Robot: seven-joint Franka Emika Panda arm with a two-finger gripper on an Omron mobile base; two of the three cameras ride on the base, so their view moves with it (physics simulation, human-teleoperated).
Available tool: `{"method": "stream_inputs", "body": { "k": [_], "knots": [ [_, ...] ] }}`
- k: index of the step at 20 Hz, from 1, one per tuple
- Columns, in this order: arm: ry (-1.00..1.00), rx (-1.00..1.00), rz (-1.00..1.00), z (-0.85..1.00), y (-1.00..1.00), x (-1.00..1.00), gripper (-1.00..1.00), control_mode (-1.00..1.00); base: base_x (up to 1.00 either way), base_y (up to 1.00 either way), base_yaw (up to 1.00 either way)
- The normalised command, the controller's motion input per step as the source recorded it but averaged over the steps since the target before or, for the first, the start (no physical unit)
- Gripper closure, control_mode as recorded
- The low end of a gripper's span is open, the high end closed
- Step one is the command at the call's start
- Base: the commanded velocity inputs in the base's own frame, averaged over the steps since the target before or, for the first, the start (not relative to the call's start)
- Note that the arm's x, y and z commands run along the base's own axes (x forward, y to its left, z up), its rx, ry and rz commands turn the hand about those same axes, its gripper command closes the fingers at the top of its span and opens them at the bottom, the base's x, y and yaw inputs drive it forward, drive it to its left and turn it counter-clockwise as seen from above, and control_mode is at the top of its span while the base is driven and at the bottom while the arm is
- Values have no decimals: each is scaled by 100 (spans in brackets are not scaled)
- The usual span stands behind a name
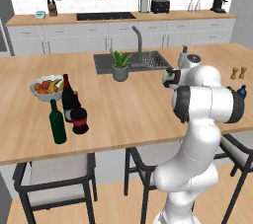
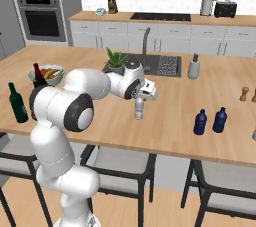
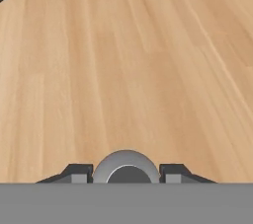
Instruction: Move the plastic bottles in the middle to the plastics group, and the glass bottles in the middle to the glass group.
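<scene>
Hand view: the claw [image 3: 126, 171] grips the clear bottle [image 3: 126, 166], whose body is cut off below its cap.

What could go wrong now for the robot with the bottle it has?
1. The end effector grips the clear bottle only at its cap, so the bottle might swing or slip during the move.
2. Two blue bottles stand close together on the counter; setting the clear one beside them might knock one over.
</scene>
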Motion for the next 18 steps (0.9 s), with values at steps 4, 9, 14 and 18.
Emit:
{"method": "stream_inputs", "body": {
  "k": [4, 9, 14, 18],
  "knots": [
    [0, 0, -35, 1, -72, -4, 100, -100, 0, 0, 0],
    [3, 0, -37, 0, -59, 0, 100, -100, 0, 0, 0],
    [3, 1, -24, 0, -63, 0, 100, -100, 0, 0, 0],
    [2, 4, -14, 2, -74, 0, 100, -100, 0, 0, 0]
  ]
}}
